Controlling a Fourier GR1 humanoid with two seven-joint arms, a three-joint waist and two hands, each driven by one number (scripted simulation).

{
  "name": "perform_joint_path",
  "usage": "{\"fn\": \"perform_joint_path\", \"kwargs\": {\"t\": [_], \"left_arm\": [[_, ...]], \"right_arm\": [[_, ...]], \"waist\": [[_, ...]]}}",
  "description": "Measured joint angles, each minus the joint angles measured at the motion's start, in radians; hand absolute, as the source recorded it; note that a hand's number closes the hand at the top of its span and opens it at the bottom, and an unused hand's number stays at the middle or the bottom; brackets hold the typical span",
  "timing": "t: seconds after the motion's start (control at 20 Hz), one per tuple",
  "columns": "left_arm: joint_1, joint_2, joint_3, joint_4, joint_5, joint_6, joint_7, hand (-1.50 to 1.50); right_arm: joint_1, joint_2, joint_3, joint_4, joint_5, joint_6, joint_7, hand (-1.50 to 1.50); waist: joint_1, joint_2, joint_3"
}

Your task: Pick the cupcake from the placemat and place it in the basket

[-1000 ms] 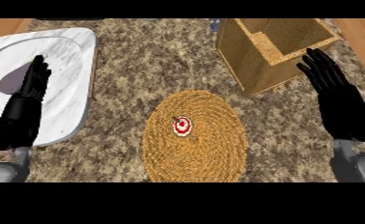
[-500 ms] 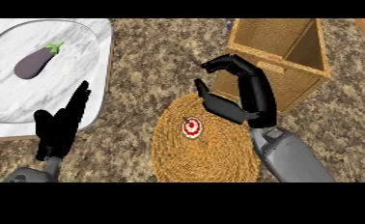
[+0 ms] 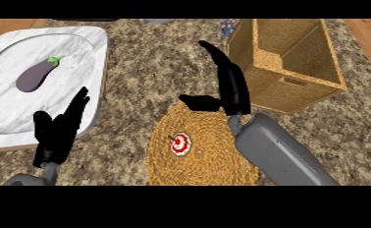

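Head view: the black right hand (image 3: 230,87) hangs over the round woven placemat (image 3: 210,158), fingers straight and wide, holding nothing; the small red-and-white cupcake (image 3: 180,143) sits untouched.

The counter (image 3: 152,70) is showing a speckled, granite-like stone in brown and grey. The tray (image 3: 80,50) is looking like smooth white marble with grey veins, and the eggplant (image 3: 38,74) on it is looking smooth and matt purple. The round placemat (image 3: 210,158) is showing coiled straw, rough and golden. The basket (image 3: 290,60) is appearing woven, tan wicker. Both hands, left (image 3: 58,131) and right (image 3: 232,87), are looking matt black, and the right forearm (image 3: 279,153) is looking smooth grey, like plastic.
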Motion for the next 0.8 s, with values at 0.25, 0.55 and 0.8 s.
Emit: {"fn": "perform_joint_path", "kwargs": {"t": [0.25, 0.55, 0.8], "left_arm": [[0.024, 0.006, 0.01, 0.004, 0.003, 0.002, 0.013, 0.0], [0.05, 0.013, 0.026, 0.0, 0.012, -0.005, 0.016, 0.0], [0.067, 0.01, 0.035, -0.014, 0.017, -0.007, 0.017, 0.0]], "right_arm": [[-0.147, -0.078, 0.053, 0.056, 0.121, 0.129, 0.259, -1.5], [-0.334, -0.117, 0.085, 0.017, 0.117, 0.418, 0.559, -1.5], [-0.439, -0.103, 0.085, -0.042, 0.002, 0.65, 0.745, -1.5]], "waist": [[-0.029, -0.018, 0.0], [-0.053, -0.027, 0.006], [-0.062, -0.025, 0.01]]}}
